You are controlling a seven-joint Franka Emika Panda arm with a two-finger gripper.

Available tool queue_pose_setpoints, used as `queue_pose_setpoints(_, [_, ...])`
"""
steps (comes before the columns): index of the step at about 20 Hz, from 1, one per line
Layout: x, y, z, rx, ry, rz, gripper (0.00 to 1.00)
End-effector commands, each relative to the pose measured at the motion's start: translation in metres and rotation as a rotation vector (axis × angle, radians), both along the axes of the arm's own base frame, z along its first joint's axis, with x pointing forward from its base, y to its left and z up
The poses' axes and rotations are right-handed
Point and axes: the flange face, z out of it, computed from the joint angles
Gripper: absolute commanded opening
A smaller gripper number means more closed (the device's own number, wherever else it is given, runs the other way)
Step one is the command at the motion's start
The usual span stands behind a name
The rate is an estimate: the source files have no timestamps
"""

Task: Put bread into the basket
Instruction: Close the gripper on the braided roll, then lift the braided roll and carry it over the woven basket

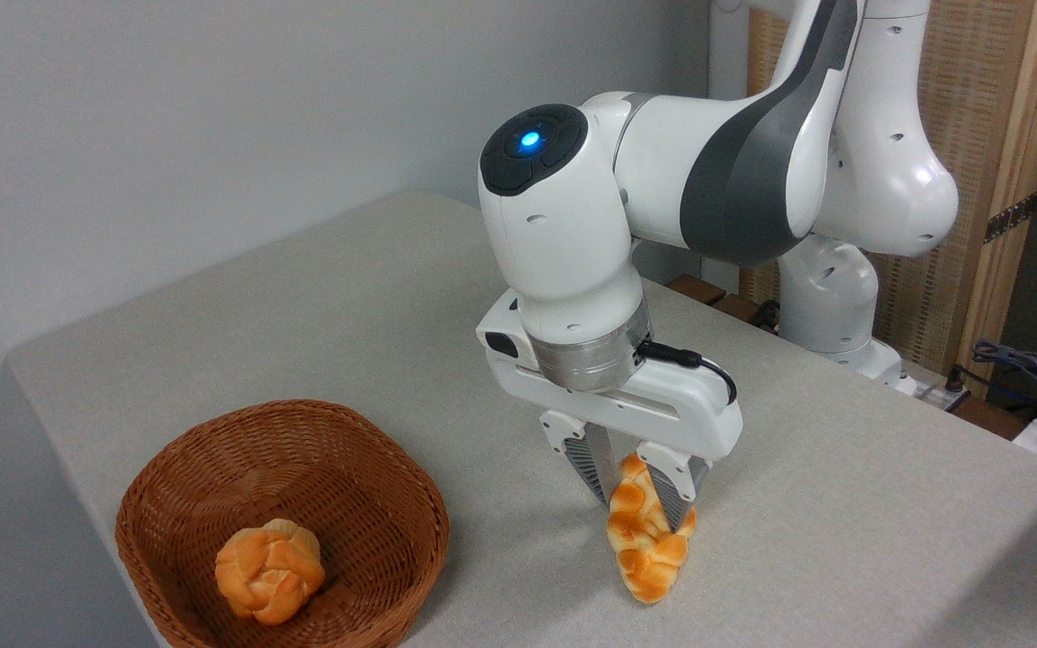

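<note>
Bread [649, 549]: 1 long braided loaf, golden-orange with pale seams, to the right of the basket and well apart from it. Its upper part is between the end effector's fingers; its lower tip is at the counter, though contact cannot be told for sure.

End effector [640, 490]: closing around the upper part of the bread, 1 finger on each side of the loaf. It points downward, to the right of the basket and above the basket's rim level.

Fingers [673, 490]: 2, grey and ribbed, converging downward onto the loaf; the right one lies over the front of the bread.

Basket [163, 486]: reddish-brown woven wicker, shallow, with rounded corners and a thick rolled rim. It sits at the near left of the counter, with part of its lower edge cut off by the frame.

Bun [268, 571]: 1 small round knotted orange bun, lying inside the basket on its floor, toward the near side.

Counter [374, 306]: light grey and speckled, carrying the basket; a soft shadow lies on it between the basket and the bread.

Arm [662, 180]: white with grey panels, reaching in from behind and to the right of the basket; 1 blue light glows on its dark round cap.

Cable [707, 364]: black, plugged into the wrist just above the end effector.

Wall [167, 117]: plain pale grey, behind the basket.

Panel [978, 135]: woven, wood-framed, far right of the basket behind the arm.
</note>
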Motion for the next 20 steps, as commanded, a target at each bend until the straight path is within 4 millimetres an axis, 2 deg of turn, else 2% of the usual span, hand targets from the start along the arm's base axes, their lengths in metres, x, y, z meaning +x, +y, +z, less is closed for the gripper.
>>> queue_pose_setpoints(1, [-0.001, 0.005, 0.002, 0.008, -0.016, -0.023, 0.17])
queue_pose_setpoints(7, [-0.001, 0.005, 0.006, 0.008, -0.019, -0.028, 0.17])
queue_pose_setpoints(11, [0.000, 0.002, 0.018, 0.008, -0.036, -0.034, 0.18])
queue_pose_setpoints(16, [0.018, -0.002, 0.072, 0.013, -0.110, -0.039, 0.18])
queue_pose_setpoints(18, [0.025, -0.011, 0.092, 0.004, -0.138, -0.048, 0.20])
queue_pose_setpoints(20, [0.037, -0.033, 0.117, 0.003, -0.191, -0.084, 0.22])
